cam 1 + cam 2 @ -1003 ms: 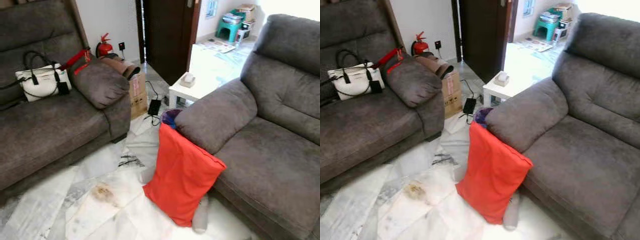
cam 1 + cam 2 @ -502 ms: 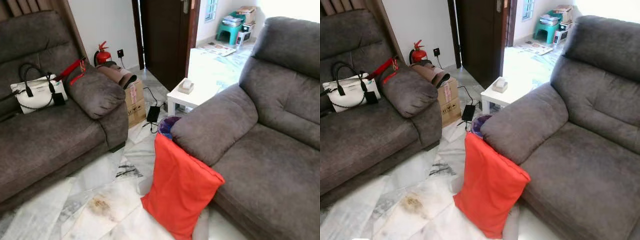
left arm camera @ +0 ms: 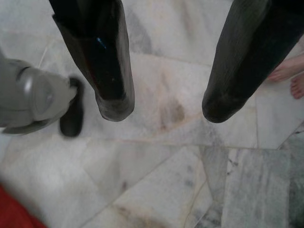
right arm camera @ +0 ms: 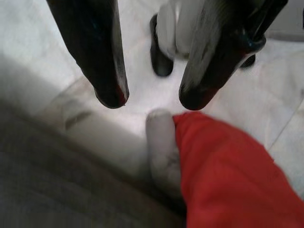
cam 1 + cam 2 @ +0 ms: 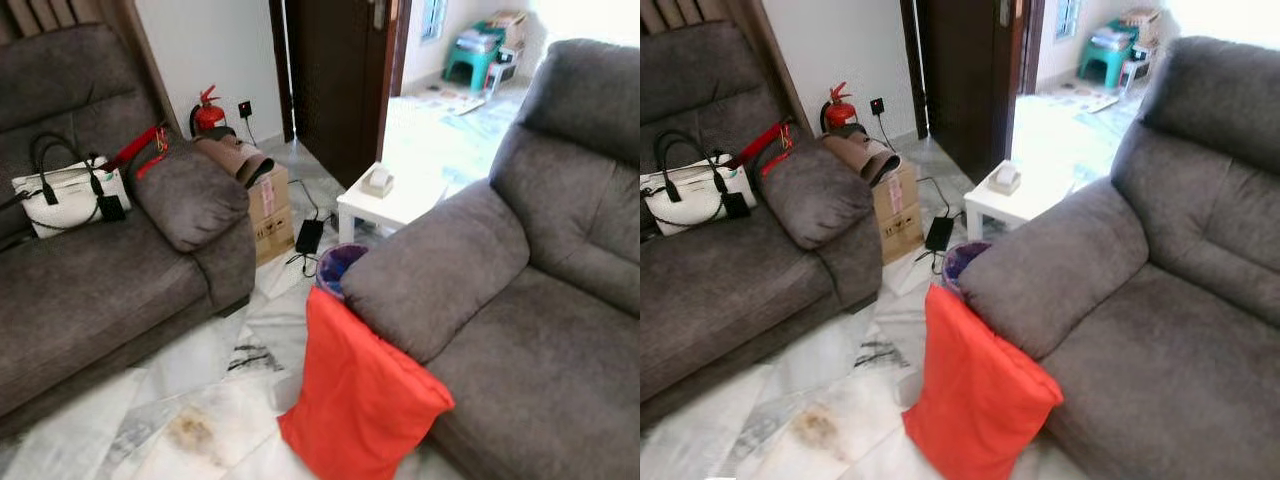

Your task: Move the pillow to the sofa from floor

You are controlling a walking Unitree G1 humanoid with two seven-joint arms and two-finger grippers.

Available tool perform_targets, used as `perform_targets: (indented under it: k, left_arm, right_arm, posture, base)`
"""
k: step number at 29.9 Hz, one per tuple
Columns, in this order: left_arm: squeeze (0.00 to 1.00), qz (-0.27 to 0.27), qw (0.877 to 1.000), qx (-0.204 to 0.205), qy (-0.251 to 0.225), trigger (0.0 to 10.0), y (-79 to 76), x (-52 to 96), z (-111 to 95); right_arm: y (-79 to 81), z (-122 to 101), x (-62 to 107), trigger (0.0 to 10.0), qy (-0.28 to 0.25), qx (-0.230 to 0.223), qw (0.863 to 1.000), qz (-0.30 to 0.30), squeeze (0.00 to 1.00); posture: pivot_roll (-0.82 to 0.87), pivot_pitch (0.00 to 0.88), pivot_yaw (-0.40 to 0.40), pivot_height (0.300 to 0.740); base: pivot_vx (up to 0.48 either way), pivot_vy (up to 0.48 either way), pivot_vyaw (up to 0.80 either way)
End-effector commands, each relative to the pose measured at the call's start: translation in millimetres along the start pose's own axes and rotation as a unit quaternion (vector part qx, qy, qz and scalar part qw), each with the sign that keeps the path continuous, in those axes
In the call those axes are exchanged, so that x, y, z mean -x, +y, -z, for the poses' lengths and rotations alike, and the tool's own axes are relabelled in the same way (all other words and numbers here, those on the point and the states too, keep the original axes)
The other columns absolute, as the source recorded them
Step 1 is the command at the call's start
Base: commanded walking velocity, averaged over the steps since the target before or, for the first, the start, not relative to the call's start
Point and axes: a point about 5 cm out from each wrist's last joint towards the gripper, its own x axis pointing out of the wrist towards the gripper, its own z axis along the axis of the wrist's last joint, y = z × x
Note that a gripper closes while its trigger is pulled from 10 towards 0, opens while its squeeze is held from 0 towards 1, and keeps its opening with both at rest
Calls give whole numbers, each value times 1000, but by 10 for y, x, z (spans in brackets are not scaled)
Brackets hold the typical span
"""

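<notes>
- Left fingers (image 3: 164,107) stand apart over bare marble floor (image 3: 156,190), clamped on nothing; a person's bare toes (image 3: 289,76) show at the floor's edge beside one finger, and a red corner of the pillow (image 3: 14,216) sits at the frame's edge
- Right fingers (image 4: 149,97) are also apart and hold nothing, hanging just above the pillow's (image 4: 228,175) lower corner and a pale grey roll (image 4: 161,152) that lies against it
- Pillow (image 5: 360,400) is red and stands upright on the floor, leaning against the front of the right sofa's (image 5: 540,330) armrest; it is not on the seat
- Grey roll lies between the pillow and the right sofa's base
- A purple bin (image 5: 338,268) sits just behind the pillow, against the same armrest
- A small white bench (image 5: 385,200) stands behind the bin, near the armrest, with a tissue box (image 5: 377,180) on it
- Across the floor from the pillow is the left sofa (image 5: 100,290), with a white handbag (image 5: 65,190) on its seat
- A cardboard box (image 5: 268,205) sits beside the left sofa's armrest, well apart from the pillow; a fire extinguisher (image 5: 207,112) stands by the wall behind it
- A brown stain (image 5: 190,430) marks the floor near the pillow, on the left sofa's side
</notes>
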Motion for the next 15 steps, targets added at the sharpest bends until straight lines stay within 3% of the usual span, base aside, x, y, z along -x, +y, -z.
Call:
perform_targets:
  k: [1,15]
  left_arm:
    - [0,-7,1000,0,21,10000,66,25,110]
    - [0,-5,1000,-3,13,10000,68,24,91]
  right_arm:
    - [86,38,-1,10000,6,-3,1000,-9,0]
    - [133,-13,-17,10000,-3,-1,1000,-19,0]
  posture:
    - [70,93,35,740]
    - [74,92,37,740]
  base:
    - [277,0,0]
    - [0,0,0]
